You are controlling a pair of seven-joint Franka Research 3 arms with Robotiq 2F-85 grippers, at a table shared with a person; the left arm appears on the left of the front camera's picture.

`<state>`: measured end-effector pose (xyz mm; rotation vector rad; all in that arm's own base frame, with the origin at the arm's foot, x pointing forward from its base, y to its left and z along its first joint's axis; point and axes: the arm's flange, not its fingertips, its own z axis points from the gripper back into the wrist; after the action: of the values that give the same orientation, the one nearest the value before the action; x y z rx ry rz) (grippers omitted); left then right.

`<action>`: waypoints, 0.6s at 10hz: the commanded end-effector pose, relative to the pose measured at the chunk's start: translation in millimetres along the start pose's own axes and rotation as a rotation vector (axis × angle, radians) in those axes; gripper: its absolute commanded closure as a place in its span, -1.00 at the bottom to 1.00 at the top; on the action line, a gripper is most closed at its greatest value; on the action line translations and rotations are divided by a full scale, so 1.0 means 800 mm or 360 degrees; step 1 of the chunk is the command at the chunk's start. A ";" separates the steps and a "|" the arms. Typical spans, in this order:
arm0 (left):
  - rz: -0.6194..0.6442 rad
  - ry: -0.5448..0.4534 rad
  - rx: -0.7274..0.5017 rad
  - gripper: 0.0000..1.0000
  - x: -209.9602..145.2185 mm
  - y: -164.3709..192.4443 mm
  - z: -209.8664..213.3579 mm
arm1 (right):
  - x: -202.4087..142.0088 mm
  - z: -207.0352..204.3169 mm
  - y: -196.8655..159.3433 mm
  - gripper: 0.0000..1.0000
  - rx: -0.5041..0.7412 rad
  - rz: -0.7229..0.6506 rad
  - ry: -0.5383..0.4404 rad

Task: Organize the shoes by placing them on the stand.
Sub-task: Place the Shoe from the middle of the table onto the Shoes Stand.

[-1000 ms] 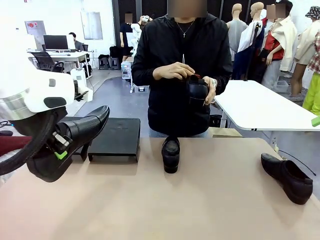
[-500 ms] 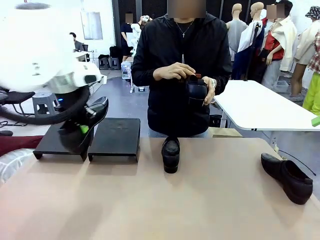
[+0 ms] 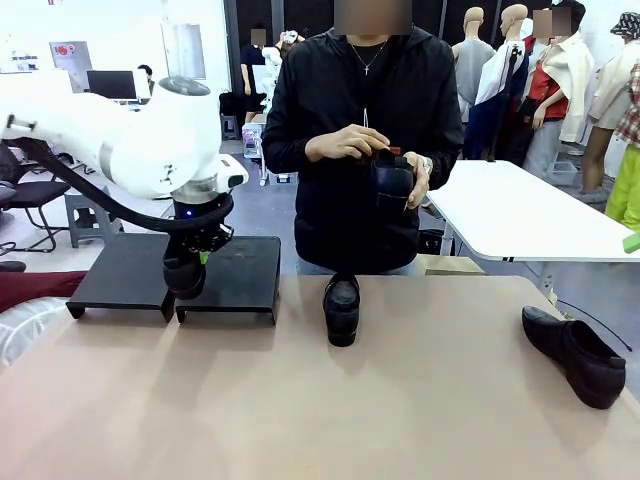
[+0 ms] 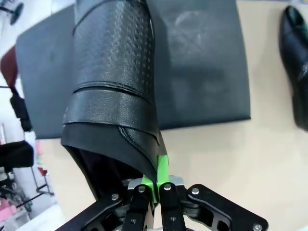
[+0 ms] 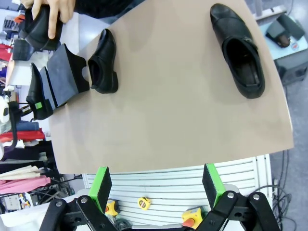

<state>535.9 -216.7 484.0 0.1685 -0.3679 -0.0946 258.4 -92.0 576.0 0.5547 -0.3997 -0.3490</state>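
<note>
Nothing legible on shoes, stand or table; grey wall poster with a red mark (image 3: 68,53) too small to read.

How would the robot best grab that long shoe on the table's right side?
Probably by the rim of its opening, from above: the long shoe stands upright on its sole, mouth facing up, so one jaw can slip inside and one outside.

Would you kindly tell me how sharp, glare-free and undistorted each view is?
Front view: sharp, with a soft shadow under the loafer. Left wrist view: grain of the dress shoe crisp, pale glare on the stand. Right wrist view: wide-angle bowing along the table.
</note>
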 end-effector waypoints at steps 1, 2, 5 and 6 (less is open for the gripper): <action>0.0008 -0.0141 -0.0002 1.00 0.012 -0.010 -0.030 | 0.001 0.001 -0.001 -1.00 0.0031 0.0020 0.0005; -0.0015 -0.0083 -0.0064 1.00 0.015 -0.013 -0.052 | 0.001 0.001 -0.001 -1.00 0.0031 0.0020 0.0005; 0.0009 -0.0194 0.0088 1.00 0.018 -0.014 -0.066 | 0.001 0.001 -0.001 -1.00 0.0031 0.0020 0.0005; 0.0009 -0.0178 0.0083 1.00 0.020 -0.012 -0.064 | 0.001 0.001 -0.001 -1.00 0.0031 0.0020 0.0005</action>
<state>568.8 -217.7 432.6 0.1721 -0.4437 -0.1205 258.5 -92.0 575.9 0.5547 -0.3995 -0.3490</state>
